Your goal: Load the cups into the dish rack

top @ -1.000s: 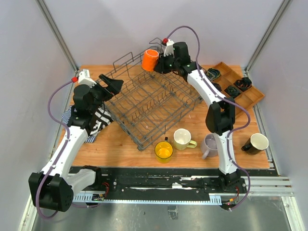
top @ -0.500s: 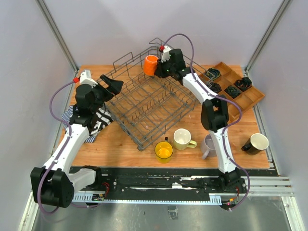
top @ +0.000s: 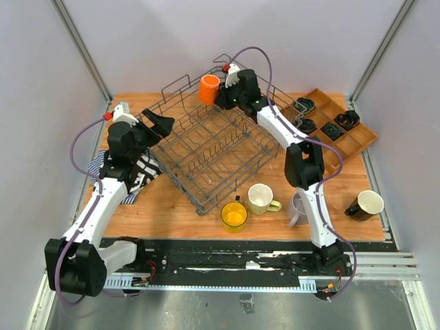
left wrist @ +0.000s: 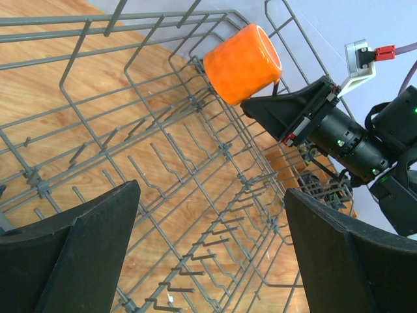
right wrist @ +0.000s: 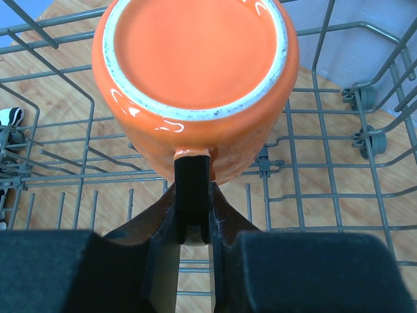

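Hovering at the left edge of the worktop, left gripper stands with its fingers spread wide and holds nothing. It sits just beside the left side of the dish rack, above a striped cloth.

Rack fills the middle of the worktop, set at an angle; no mug sits inside it.

Orange mug hangs over the rack's far side, near the far edge of the worktop. It is upside down, base turned up. Right gripper is clenched on the mug's handle only; the handle runs straight between the pads.

Glazed ceramic by the look: rigid, probably slick, likely to chip against wire. With only that narrow handle pinched, the body could swing; a slow lowering onto the tines seems wise.

Along the near edge wait the yellow mug, cream mug, lavender mug partly hidden by the right arm, and black mug near the right corner. Handles look the best hold.
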### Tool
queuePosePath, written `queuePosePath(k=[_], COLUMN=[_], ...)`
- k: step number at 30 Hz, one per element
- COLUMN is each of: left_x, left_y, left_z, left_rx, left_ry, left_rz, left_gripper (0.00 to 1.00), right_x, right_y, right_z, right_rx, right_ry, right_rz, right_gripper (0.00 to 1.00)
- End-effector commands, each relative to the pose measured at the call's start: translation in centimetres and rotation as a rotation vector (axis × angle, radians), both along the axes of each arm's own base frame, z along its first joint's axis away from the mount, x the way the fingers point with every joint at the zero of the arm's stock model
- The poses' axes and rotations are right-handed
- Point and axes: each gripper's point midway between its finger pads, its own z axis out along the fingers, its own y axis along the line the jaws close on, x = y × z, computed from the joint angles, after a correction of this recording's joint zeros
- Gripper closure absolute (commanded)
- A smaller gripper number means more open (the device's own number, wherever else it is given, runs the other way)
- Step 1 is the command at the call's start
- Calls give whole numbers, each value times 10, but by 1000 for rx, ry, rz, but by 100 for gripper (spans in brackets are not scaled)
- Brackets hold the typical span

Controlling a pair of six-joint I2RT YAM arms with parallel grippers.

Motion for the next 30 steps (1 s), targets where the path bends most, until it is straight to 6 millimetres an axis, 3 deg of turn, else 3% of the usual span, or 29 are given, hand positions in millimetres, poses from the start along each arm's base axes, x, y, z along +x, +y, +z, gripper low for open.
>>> queuePosePath(k=[1,22,30], left_x=[5,6,5], left_y=[6,15,16], left_z=[8,1,-2], left_rx=[21,49,48], left_ry=[-37,-28,-22], left_rz=[12,22,22], left_gripper=[3,2,2], right_x=[9,2,0], right_y=[12,20,10], right_z=[37,-17,-44], right_rx=[50,-39,-124], right_ry=[-112,-32,-3], right_rz=[2,16,-14], right_gripper=[99,99,99])
